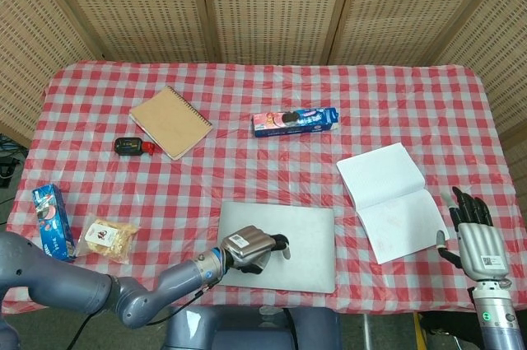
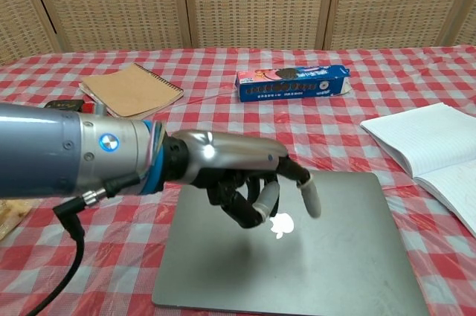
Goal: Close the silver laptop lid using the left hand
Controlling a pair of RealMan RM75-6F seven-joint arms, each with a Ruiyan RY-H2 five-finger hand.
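Observation:
The silver laptop (image 1: 309, 239) lies near the table's front edge with its lid flat down on the base, logo up (image 2: 342, 256). My left hand (image 1: 251, 247) hovers just above the left part of the lid. Most of its fingers are curled under and one finger points out to the right; the chest view shows the left hand (image 2: 238, 171) raised off the surface and casting a shadow on it. It holds nothing. My right hand (image 1: 473, 239) is at the front right corner, fingers spread and pointing to the back, empty, seen only in the head view.
An open white notebook (image 1: 391, 198) lies right of the laptop. A blue cookie box (image 1: 295, 122) and a brown spiral notebook (image 1: 170, 121) sit further back. A black and red device (image 1: 132, 147), a blue carton (image 1: 51, 218) and a snack bag (image 1: 109, 239) are on the left.

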